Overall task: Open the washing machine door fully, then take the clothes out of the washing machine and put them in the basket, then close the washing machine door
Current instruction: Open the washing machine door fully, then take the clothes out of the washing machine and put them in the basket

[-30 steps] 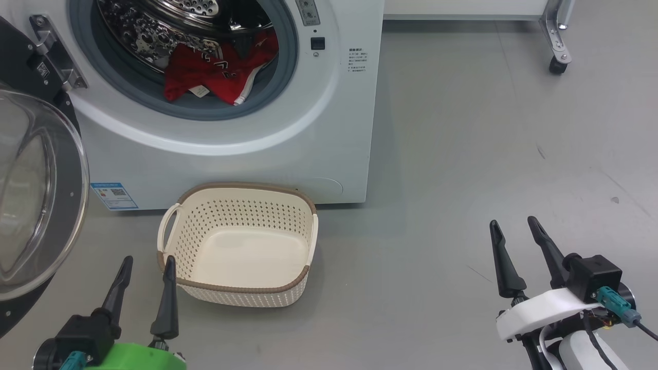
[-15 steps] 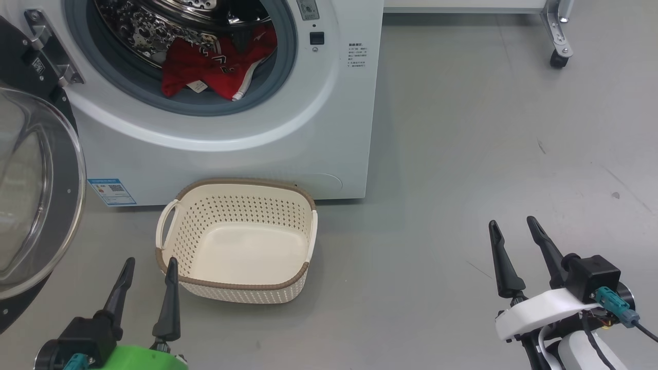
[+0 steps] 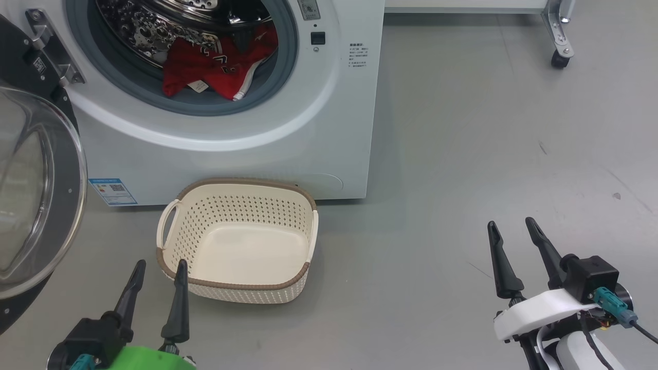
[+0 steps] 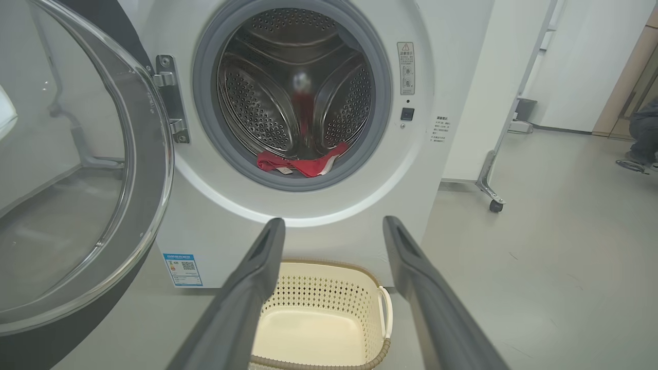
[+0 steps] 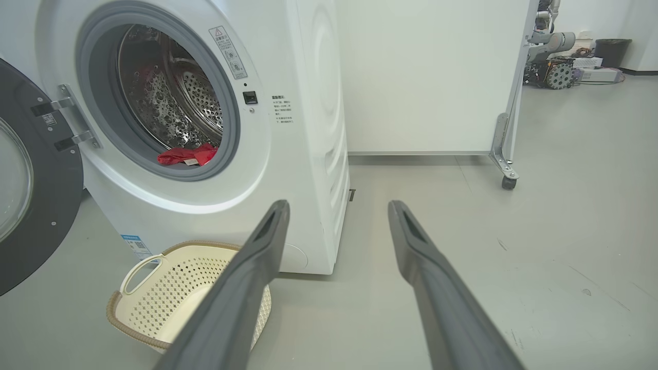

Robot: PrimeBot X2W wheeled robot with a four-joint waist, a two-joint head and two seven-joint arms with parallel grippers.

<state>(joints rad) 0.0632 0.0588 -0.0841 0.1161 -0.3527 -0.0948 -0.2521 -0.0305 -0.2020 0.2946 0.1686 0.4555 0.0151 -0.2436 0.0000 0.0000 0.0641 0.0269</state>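
The white washing machine (image 3: 329,128) stands with its black glass-windowed door (image 3: 31,195) swung open to the left. Red clothes (image 3: 216,69) with white trim lie at the front of the steel drum, also seen as clothes (image 4: 300,165) and clothes (image 5: 187,155). An empty cream basket (image 3: 239,241) sits on the floor in front of the machine. My left gripper (image 3: 159,267) is open, low at the basket's near-left corner, holding nothing. My right gripper (image 3: 511,226) is open over bare floor, well right of the basket.
A white panel on a wheeled metal foot (image 3: 559,59) stands behind and right of the machine. Grey floor (image 3: 488,154) stretches open to the right. The open door (image 4: 77,180) takes up the space left of the basket.
My left gripper has shifted a little to the right, toward the basket's near-left corner. The view slid slightly between the earliest frame and now. The right gripper holds its place.
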